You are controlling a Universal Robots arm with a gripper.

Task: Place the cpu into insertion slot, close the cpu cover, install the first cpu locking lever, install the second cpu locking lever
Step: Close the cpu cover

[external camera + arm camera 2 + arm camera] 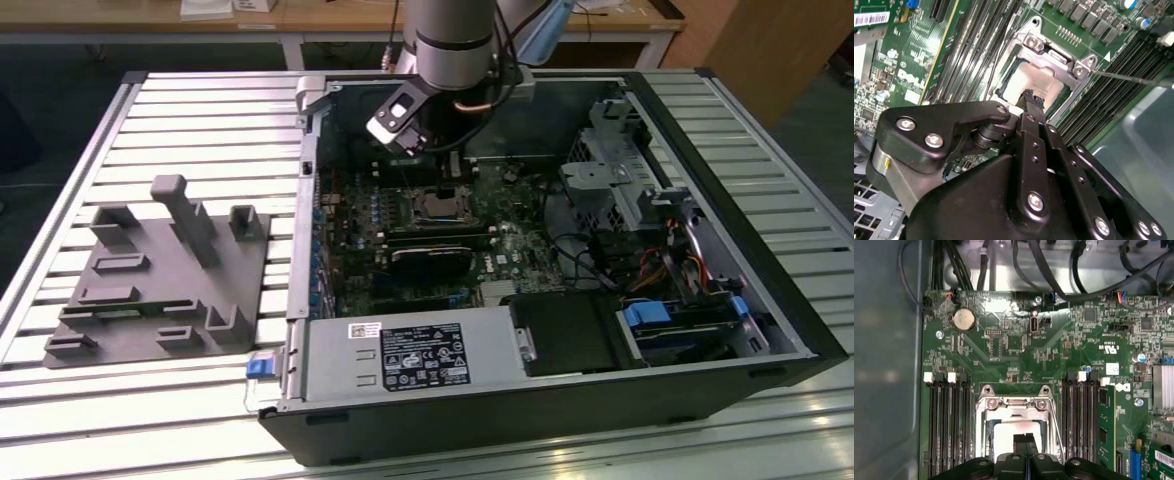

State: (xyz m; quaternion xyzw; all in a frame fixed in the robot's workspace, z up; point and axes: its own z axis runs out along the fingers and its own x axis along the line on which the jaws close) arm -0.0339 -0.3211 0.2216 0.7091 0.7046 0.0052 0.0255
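Since the cpu [1004,432] already lies flat in the insertion slot [438,206], with the cpu cover [1014,412] seemingly down around its pale metal top, you are past placing and, as I judge it, at the closing or lever stage. Your gripper [1025,437] hangs right over the socket inside the open computer case [534,410] on the slatted bench [80,150]. Its jaws are drawn together with nothing visible between them, their tips just above or touching the cpu's top; you cannot tell which from either wrist view.

In the second wrist view a thin locking lever [1134,78] stands out from the socket corner, clear of the frame, so it looks unlatched. You cannot make out how the other lever stands.

Latching calls for the closed tips to bear on that thin rod alone, not on the cover or the memory slots [949,425] beside it. Press gently; the rod is springy and may slip off.
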